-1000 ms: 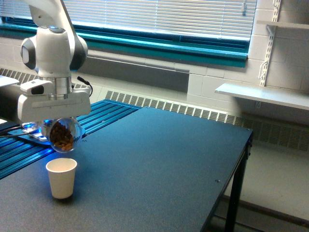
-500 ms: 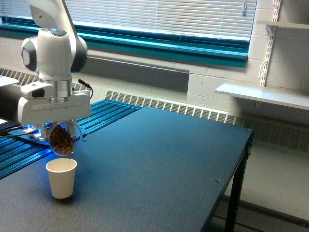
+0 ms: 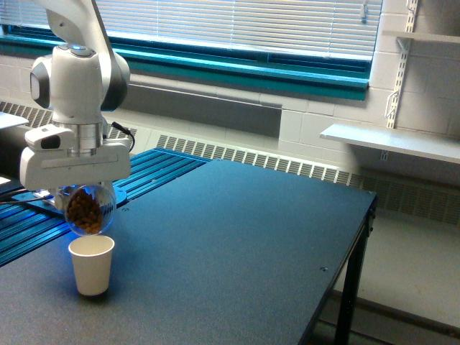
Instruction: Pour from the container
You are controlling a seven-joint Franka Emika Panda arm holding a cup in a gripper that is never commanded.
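Dark table fills foreground. Behind: white blinds over window, teal sill, painted block wall, baseboard heater vents. White shelf at exterior view's right.

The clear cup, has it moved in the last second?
Yes. The clear cup has shifted toward the exterior view's left and slightly down, judged against the paper cup, which stayed put.

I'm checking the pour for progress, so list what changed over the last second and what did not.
The gripper with the clear container has drifted toward the exterior view's left and slightly down, ending almost directly above the white paper cup. The brown pieces are still inside the container; none can be seen falling. Nothing was grasped or released. The paper cup and the dark table stayed as they were.
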